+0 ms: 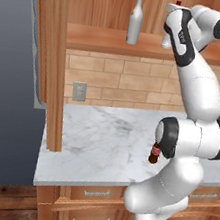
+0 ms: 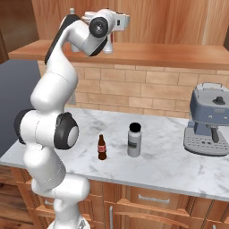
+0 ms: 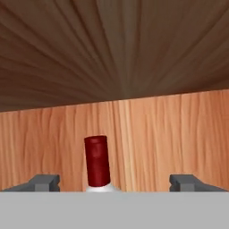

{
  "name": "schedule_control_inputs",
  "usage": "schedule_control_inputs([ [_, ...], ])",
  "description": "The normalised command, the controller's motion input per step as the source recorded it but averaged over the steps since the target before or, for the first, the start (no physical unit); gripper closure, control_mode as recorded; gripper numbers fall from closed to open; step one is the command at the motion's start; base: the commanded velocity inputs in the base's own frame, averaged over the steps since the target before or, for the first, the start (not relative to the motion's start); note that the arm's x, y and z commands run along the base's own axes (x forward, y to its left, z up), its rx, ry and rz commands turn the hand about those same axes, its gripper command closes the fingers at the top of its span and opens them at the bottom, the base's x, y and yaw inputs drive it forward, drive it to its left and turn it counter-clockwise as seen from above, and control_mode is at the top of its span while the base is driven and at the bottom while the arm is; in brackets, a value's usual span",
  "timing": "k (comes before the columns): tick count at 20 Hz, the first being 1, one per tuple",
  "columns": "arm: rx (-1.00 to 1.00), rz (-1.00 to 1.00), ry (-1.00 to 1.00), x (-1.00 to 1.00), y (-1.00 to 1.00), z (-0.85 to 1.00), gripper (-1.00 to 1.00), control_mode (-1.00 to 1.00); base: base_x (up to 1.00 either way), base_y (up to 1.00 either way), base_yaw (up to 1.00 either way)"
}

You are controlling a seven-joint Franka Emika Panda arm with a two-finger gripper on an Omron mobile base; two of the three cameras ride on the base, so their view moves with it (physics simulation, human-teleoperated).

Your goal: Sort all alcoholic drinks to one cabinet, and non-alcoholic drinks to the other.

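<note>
Claw [image 3: 114,181] is raised into the open upper cabinet [image 1: 51,46], jaws spread wide and released, gripping nothing. In the hand view the white bottle's red cap [image 3: 97,160] stands upright between the two fingertips [image 3: 42,181], nearer the left one, with clear gaps on both sides; wood-grain back wall behind it, dark ceiling of the cabinet above.

White bottle [image 1: 168,38] stands on the cabinet shelf [image 1: 103,39], mostly hidden by the arm in the left base view. Silver-grey wine-shaped bottle [image 1: 135,21] stands upright on the same shelf, to its left and apart from it.

Small dark cola bottle [image 2: 102,148] stands upright on the marble tabletop [image 2: 161,165]. Short grey black-capped bottle [image 2: 134,140] stands just to its right, not touching. Blue-grey coffee machine [image 2: 209,120] sits at the far right of the tabletop.
</note>
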Motion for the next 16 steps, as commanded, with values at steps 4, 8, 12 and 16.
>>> schedule_control_inputs([
  [4,0.0,0.0,0.0,-0.81,0.0,0.01,-1.0,-1.0,0.0,0.0,0.0],
  [8,0.0,0.0,0.0,-0.99,0.0,0.0,-1.0,-1.0,0.0,0.0,0.0],
  [12,0.0,0.0,0.0,-1.0,0.0,0.01,-1.0,-1.0,0.0,0.0,0.0],
  [16,0.0,-0.05,0.0,-1.0,0.02,0.11,-1.0,-1.0,0.0,0.0,0.0],
])
